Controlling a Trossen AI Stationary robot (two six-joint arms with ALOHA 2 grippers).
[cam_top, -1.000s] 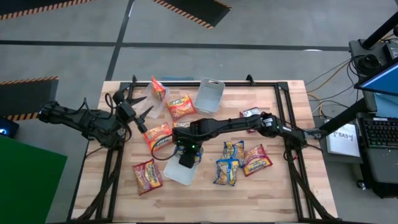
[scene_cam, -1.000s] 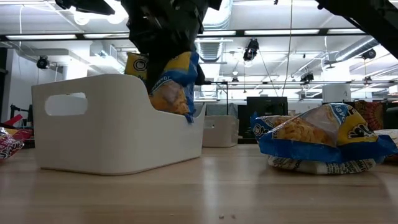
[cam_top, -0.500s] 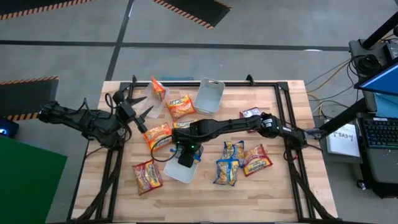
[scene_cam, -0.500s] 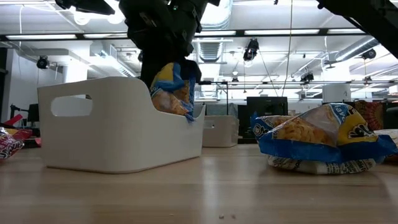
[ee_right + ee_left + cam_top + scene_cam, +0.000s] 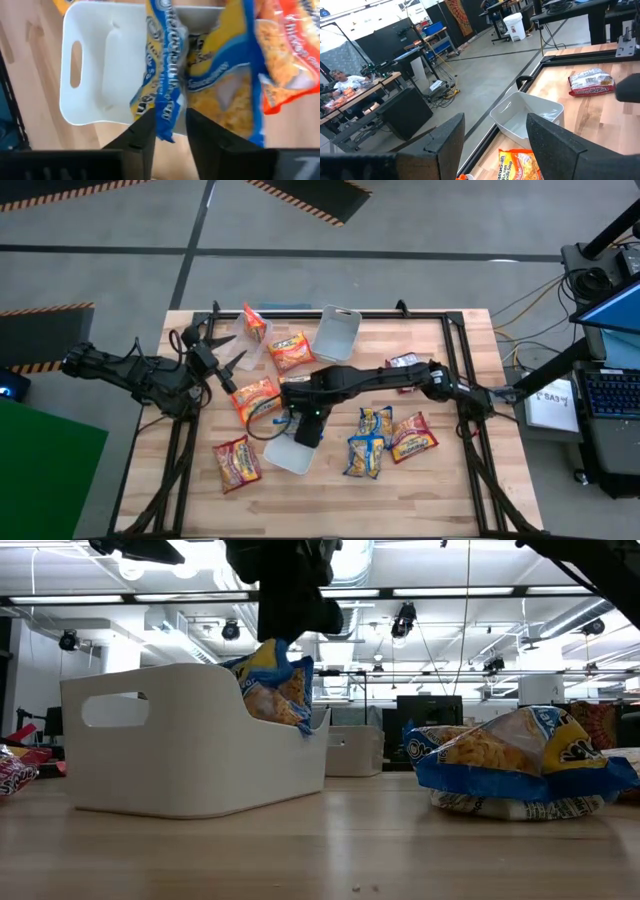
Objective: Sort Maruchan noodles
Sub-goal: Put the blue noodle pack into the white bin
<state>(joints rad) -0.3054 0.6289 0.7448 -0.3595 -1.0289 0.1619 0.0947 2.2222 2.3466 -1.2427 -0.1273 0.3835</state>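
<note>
— Packet (image 5: 275, 685), blue-and-yellow, where?
— In the white bin (image 5: 180, 740) at the table's front middle. It stands on edge and leans over the bin's wall.
— Right gripper (image 5: 305, 425)?
— Right above that packet, over the bin. Fingers (image 5: 142, 132) are a little apart, and the packet's blue edge shows in the gap. They don't look clamped on it.
— Other packets?
— Two more blue-and-yellow ones (image 5: 375, 420) lie just right of the bin. A reddish one (image 5: 412, 437) is beside them and another (image 5: 237, 463) is left of the bin. Two orange ones (image 5: 290, 350) lie farther back.
— Left gripper (image 5: 225, 350)?
— At the table's left edge, high over the wood, fingers wide apart, holding nothing. A second white bin (image 5: 335, 333) sits at the back edge.
</note>
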